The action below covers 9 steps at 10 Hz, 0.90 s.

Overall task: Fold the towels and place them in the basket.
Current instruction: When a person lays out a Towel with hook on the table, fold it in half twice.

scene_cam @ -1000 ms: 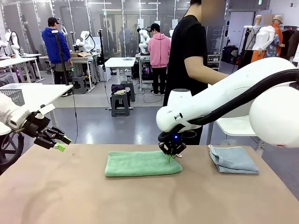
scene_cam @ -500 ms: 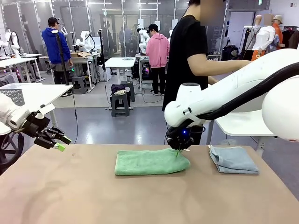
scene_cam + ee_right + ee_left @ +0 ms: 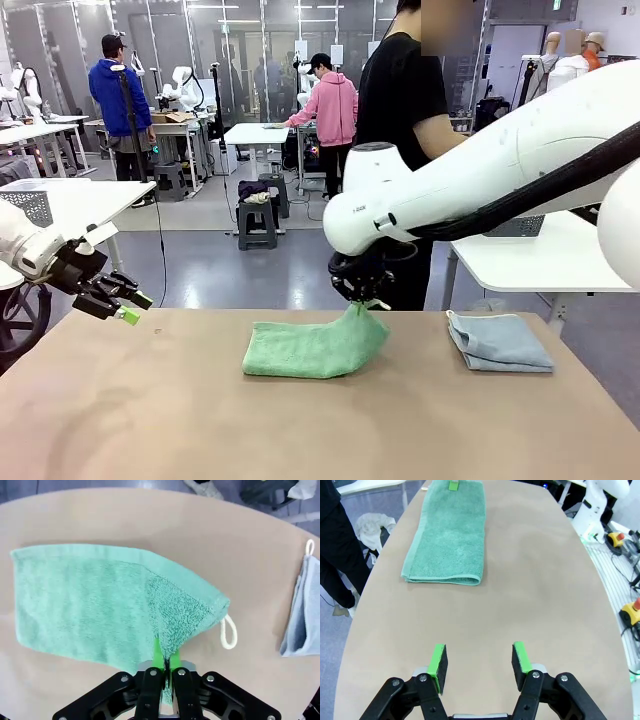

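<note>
the right gripper (image 3: 362, 298) is clenched on the near right edge of the green towel (image 3: 312, 347), its two green pads (image 3: 158, 655) pressed together with a fold of the cloth pinched between them. from that pinch the towel rises in a peak off the table (image 3: 300, 430), while the rest of it slopes down and away to the left of the jaws and lies flat in a folded strip. just beside the pinch, in the right wrist view, a small white hanging loop (image 3: 229, 632) sticks out from the raised corner. further out to the right of these jaws, well apart from the green one, the blue-grey towel (image 3: 498, 342) lies folded on the table with its own white loop (image 3: 310, 547) at the far corner. behind the right gripper a person (image 3: 402, 120) in a black shirt stands at the far side of the table. the left gripper (image 3: 122, 303) hovers off the left end of the table, its jaws released and spread with nothing between the green pads (image 3: 438, 661). ahead of those open jaws, well apart from them, the green towel stretches lengthwise across the tan table top.
</note>
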Tool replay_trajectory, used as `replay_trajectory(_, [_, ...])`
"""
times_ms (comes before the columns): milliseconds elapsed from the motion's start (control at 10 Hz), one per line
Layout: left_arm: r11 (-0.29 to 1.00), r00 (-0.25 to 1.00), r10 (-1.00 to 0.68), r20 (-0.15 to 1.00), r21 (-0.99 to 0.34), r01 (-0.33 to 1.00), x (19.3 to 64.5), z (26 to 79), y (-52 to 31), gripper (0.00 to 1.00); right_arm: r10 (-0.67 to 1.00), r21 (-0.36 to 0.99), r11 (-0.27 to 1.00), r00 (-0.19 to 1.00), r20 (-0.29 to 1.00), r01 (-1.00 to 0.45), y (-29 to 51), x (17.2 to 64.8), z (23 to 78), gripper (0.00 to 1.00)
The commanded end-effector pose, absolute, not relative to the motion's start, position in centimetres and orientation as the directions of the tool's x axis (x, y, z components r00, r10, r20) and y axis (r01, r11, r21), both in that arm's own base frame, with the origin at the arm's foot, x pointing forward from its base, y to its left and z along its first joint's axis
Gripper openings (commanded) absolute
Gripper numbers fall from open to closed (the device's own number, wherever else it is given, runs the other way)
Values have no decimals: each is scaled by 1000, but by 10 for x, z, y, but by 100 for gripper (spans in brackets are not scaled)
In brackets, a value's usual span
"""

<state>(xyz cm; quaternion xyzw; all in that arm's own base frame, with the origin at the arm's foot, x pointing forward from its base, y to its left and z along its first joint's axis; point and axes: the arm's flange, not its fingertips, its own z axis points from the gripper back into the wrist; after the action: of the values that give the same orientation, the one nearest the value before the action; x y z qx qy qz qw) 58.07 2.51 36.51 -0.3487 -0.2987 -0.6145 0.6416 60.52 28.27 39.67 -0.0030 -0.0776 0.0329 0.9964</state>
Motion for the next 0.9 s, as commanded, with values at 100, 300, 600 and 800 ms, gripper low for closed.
replay_trajectory(100, [-10,54,-575,816,-73,997,580,366,26,66,9,4,1000,995,104,-10,345,627,383,0])
replay_trajectory(300, [-10,54,-575,816,-73,997,580,366,26,66,10,87,996,996,87,-18,383,622,385,0])
replay_trajectory(600, [-10,54,-575,816,-73,997,580,366,26,66,19,166,986,997,72,-30,412,613,396,0])
replay_trajectory(800, [-10,54,-575,816,-73,997,580,366,26,66,9,224,974,998,65,-23,420,612,394,0])
